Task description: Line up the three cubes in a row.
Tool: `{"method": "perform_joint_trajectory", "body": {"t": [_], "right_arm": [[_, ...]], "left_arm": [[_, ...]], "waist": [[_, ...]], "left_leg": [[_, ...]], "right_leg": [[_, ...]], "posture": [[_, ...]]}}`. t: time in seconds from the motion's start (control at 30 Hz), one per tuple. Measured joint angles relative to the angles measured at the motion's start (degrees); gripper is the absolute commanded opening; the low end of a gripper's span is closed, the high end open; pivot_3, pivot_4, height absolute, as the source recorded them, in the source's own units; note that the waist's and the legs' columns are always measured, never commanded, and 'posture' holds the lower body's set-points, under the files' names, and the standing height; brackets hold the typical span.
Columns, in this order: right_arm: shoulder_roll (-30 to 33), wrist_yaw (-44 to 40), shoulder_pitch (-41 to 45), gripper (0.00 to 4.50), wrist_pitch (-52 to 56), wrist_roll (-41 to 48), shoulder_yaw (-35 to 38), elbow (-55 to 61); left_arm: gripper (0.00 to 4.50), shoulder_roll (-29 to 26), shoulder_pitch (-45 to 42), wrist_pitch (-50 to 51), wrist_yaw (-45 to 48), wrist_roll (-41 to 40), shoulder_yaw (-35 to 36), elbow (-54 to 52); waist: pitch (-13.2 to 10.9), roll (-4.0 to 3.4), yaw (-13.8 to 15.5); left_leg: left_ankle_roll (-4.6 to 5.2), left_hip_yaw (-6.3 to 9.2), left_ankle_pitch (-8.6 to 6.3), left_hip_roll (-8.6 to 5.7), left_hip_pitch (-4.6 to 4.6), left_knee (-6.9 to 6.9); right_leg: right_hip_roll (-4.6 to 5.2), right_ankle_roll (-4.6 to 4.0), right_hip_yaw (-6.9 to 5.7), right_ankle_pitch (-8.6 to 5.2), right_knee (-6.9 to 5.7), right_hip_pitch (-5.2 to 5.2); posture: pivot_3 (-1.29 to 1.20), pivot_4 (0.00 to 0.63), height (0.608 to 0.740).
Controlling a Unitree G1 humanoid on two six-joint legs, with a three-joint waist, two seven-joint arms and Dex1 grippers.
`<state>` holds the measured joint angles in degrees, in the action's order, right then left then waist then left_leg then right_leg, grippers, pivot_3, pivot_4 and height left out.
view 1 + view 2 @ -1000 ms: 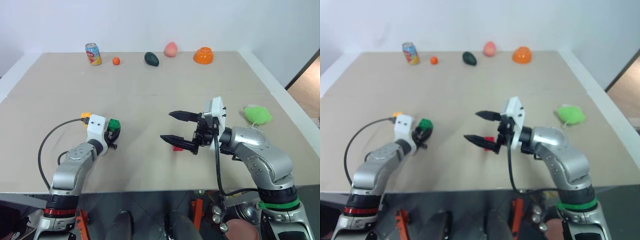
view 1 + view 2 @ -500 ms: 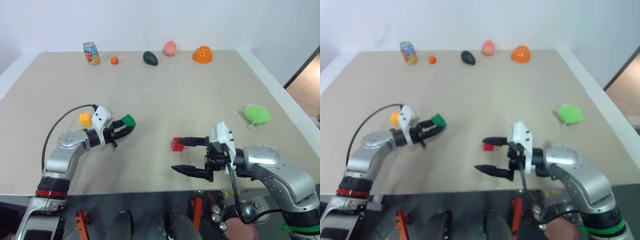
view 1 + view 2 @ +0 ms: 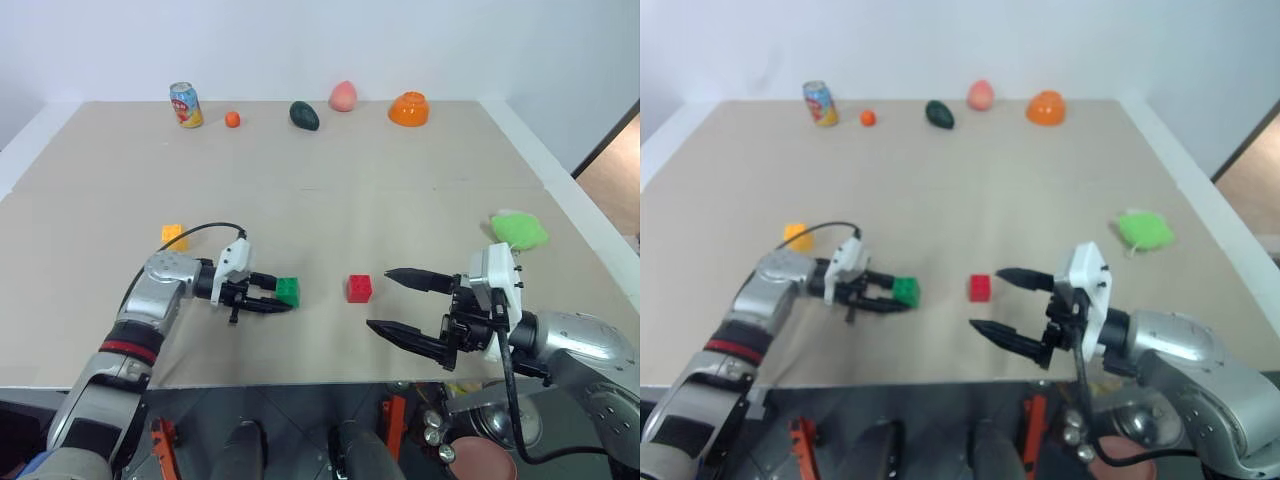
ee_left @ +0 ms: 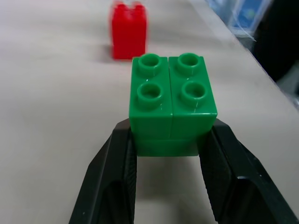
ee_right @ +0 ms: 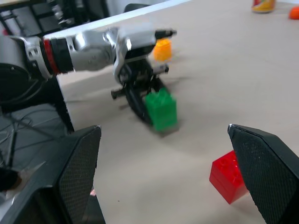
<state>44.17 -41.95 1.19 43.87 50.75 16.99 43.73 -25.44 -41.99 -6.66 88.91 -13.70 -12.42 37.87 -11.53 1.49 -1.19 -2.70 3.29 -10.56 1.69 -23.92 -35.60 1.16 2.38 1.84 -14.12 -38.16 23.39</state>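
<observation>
Yellow and red cubes [image 3: 288, 291] on the table [image 3: 330, 190], green one in the left gripper, plush toy [image 3: 518, 230] seemingly far right

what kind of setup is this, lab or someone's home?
Likely a lab test bench: a bare tan table against a blank white wall, with toy props along the far edge: a soda can, an orange bowl, a toy peach.

Left gripper [image 3: 283, 299] fingers clamped, pointing right; right gripper [image 3: 396, 301] fingers spread wide, pointing left
</observation>
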Motion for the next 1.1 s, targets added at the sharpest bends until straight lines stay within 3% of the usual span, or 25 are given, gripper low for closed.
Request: {"method": "perform_joint_trajectory", "body": {"t": [0.27,0.5,0.77,1.1], "right_arm": [[1.03,4.76,-3.16,4.5,0.54,3.59,3.26,3.06],[1.59,6.37,-4.76,4.5,0.41,3.98,3.26,3.93],[1.68,6.79,-3.4,4.5,-0.4,4.1,2.81,3.58],[1.75,5.76,-1.15,4.5,-1.35,2.86,0.74,1.36]], "left_arm": [[1.32,6.83,-11.01,-6.19,-1.69,3.81,-0.09,12.66],[1.32,7.31,-9.06,-7.99,-4.52,6.07,-0.11,14.16],[1.32,4.1,-4.54,-7.62,-6.82,6.48,0.6,9.16],[1.32,4.19,-2.8,-4.92,-7.63,6.36,1.02,5.74]], "waist": [[0.0,0.01,-0.3],[0.0,0.01,-0.37],[0.0,0.0,-0.33],[0.01,-0.01,-0.18]], "left_leg": [[0.11,0.03,-0.06,-0.05,-0.25,-0.25],[0.14,0.12,-0.08,0.03,-0.25,-0.23],[0.17,0.11,-0.05,0.04,-0.19,-0.27],[0.2,0.11,-0.04,0.03,-0.2,-0.28]], "right_leg": [[0.0,0.15,0.04,0.08,0.07,0.04],[-0.12,0.14,0.0,0.08,0.04,0.05],[-0.13,0.1,0.03,0.16,0.04,0.01],[-0.12,0.12,0.03,0.17,0.04,-0.01]], "posture": [[0.0,0.15,0.738],[0.0,0.15,0.738],[0.0,0.15,0.738],[0.0,0.15,0.738]]}}
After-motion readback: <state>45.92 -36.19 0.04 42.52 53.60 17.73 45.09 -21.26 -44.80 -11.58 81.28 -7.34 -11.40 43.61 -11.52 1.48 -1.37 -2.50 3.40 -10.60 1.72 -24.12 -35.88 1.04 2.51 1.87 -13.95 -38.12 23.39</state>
